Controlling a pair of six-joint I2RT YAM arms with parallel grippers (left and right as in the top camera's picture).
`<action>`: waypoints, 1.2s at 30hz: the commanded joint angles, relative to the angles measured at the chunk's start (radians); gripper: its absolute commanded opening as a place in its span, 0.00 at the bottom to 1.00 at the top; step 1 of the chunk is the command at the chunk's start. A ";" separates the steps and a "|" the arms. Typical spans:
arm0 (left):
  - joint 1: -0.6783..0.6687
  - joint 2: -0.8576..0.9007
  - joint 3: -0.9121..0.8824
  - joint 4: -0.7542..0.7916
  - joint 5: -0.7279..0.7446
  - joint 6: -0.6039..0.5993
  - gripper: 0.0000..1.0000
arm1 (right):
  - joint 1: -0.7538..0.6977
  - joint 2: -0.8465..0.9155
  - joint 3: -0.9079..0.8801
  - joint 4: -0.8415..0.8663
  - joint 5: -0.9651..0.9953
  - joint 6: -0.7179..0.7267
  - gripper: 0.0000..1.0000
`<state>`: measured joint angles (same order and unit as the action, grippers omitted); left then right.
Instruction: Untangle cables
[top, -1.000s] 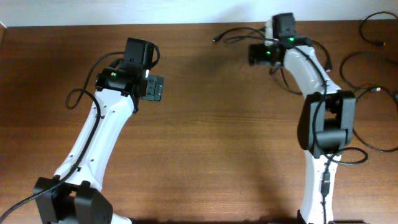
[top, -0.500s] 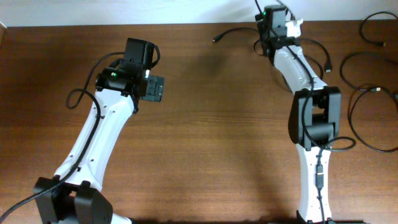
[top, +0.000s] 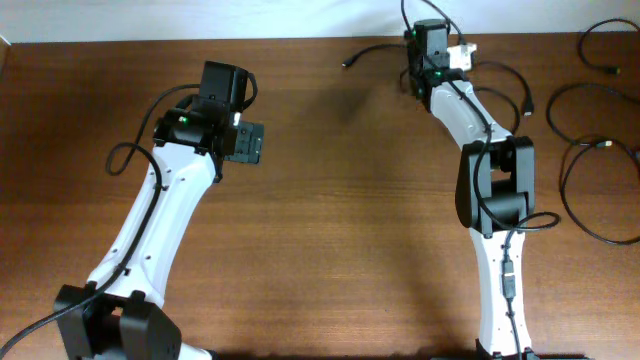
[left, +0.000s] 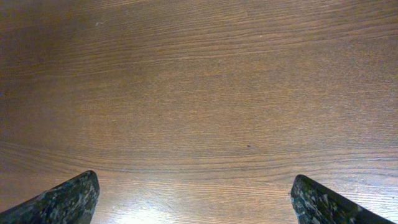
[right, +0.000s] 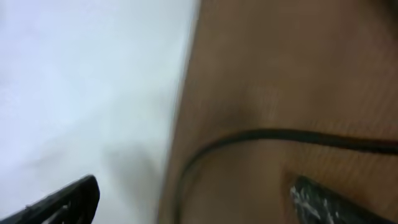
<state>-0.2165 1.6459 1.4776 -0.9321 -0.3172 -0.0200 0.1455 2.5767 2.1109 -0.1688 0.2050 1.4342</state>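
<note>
One thin black cable (top: 375, 50) lies at the table's far edge, its plug (top: 347, 64) pointing left. My right gripper (top: 428, 48) is over the cable's middle at the far edge. In the blurred right wrist view the cable (right: 280, 134) runs across the wood just ahead of my open right gripper (right: 199, 205) and bends down near the table edge; nothing is between the fingers. More black cables lie looped at the right edge (top: 570, 100). My left gripper (top: 248, 142) is open and empty over bare wood (left: 196, 199), far from any cable.
The white wall (right: 81, 81) rises right behind the table's far edge, close to my right gripper. Further cable loops lie at the far right corner (top: 600, 35) and right side (top: 590, 215). The left arm's own thick wire (top: 125, 155) loops beside it.
My right arm has stretched out and swung its wrist left and towards the far edge, over the cable's middle. The left arm has not moved.
</note>
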 joint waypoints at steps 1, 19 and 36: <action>0.005 0.002 0.019 -0.002 0.008 -0.002 0.99 | 0.014 0.019 0.101 0.074 -0.059 -0.169 0.99; 0.005 0.002 0.019 0.003 0.026 -0.002 0.99 | -0.072 0.124 0.159 -0.052 -0.108 -1.237 0.99; 0.005 0.002 0.019 -0.005 0.026 -0.002 0.99 | -0.100 0.144 0.110 -0.225 -0.232 -1.867 0.04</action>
<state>-0.2165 1.6459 1.4776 -0.9340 -0.3016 -0.0200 0.0540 2.6919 2.2715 -0.3679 -0.0288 -0.4202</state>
